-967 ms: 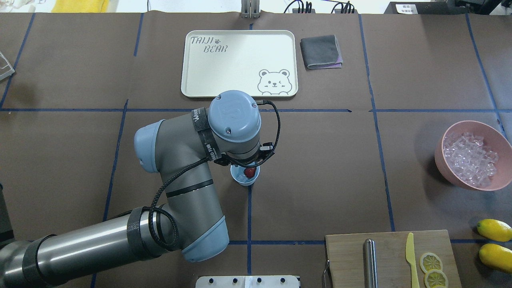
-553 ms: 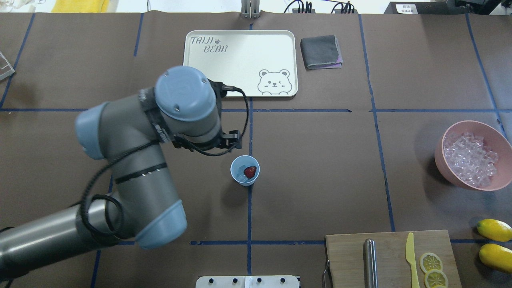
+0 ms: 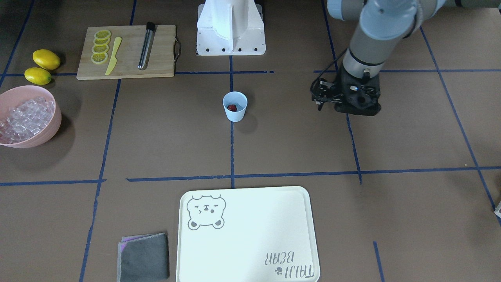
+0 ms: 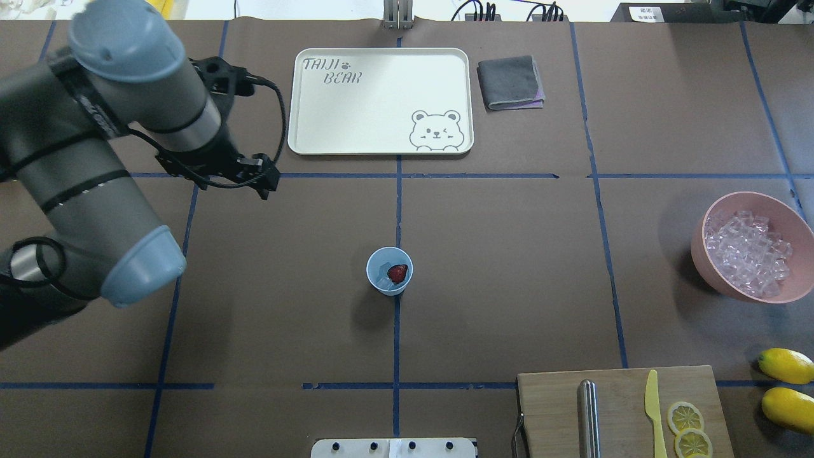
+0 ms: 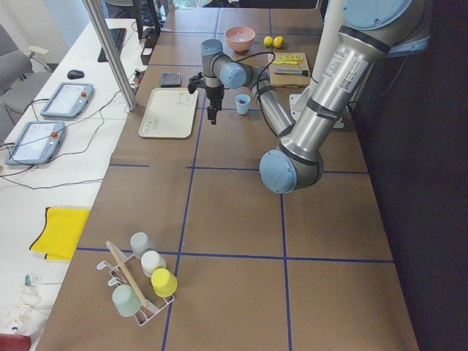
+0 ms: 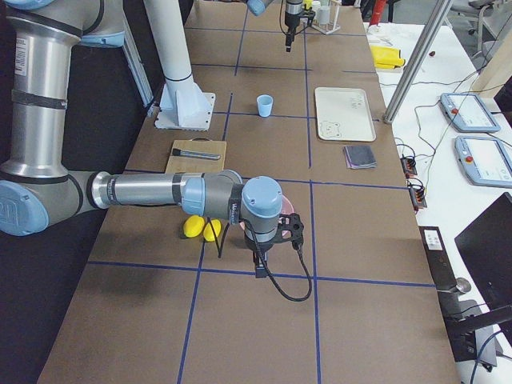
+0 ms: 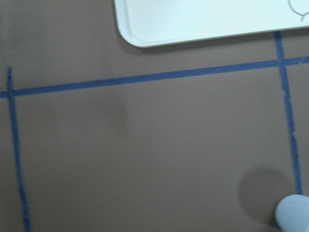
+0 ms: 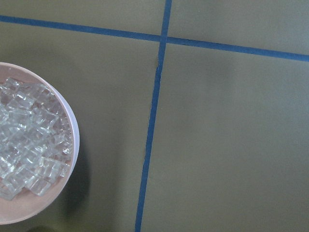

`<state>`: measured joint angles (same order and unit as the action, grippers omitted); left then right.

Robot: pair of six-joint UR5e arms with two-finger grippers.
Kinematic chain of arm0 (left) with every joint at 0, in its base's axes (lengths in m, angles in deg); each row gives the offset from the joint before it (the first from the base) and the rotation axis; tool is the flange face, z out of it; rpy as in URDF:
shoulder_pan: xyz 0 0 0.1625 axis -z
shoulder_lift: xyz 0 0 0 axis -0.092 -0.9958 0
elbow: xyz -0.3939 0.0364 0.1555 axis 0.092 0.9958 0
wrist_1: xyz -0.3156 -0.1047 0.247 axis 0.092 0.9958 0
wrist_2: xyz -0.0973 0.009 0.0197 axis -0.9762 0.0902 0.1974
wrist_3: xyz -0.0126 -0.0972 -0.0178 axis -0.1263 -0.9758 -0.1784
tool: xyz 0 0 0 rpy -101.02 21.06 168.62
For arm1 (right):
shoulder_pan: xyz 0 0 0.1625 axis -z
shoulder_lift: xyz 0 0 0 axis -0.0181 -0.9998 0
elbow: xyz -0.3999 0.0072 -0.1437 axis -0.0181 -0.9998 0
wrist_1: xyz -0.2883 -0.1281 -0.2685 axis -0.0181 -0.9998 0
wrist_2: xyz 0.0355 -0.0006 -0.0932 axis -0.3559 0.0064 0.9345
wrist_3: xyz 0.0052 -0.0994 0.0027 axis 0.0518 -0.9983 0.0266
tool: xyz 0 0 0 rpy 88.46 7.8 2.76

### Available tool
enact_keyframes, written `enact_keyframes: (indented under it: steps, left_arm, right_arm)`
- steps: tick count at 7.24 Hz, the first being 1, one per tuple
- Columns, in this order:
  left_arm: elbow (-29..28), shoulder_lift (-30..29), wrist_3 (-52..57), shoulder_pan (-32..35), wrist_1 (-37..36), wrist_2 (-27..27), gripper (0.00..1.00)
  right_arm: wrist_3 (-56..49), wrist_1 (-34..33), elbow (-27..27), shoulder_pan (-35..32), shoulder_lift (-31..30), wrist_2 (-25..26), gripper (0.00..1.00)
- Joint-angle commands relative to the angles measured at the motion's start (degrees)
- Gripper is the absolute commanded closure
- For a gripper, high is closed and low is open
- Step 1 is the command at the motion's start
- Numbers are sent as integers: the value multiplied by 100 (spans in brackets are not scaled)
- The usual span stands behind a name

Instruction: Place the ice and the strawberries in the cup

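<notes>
Cup mid-table, strawberry inside, left gripper at 10 o'clock, right gripper beside ice, both grips indiscernible.

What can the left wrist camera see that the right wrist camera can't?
Only the left wrist view shows a corner of the white tray and, at its bottom right edge, a bit of the light-blue cup with its shadow beside it. Only the right wrist view shows the pink bowl full of ice. Both show the brown table crossed by blue tape lines.
</notes>
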<state>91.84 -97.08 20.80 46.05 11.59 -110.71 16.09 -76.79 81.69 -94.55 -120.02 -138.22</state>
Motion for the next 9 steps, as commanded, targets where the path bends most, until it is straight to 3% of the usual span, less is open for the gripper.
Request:
enact_keyframes:
  steps: [1,2,5,7,9]
  left_arm:
    - [-139,504,1407,866,-11,-114,0]
    - [-270,759,1554,1262,15,-463,0]
    - [-622,1568,3632,2509,33,-842,0]
    - [-1262,2026,4844,3424,94,-1394,0]
    - [-1318,2368,4922,3891,94,-1468,0]
  right_arm:
    - [29,0,-19,0,15,-1,1]
    - [46,0,-28,0,7,8,1]
    - [38,0,-46,0,-28,8,1]
    - [38,0,-55,0,-37,-1,1]
    - [29,0,-37,0,-116,-10,1]
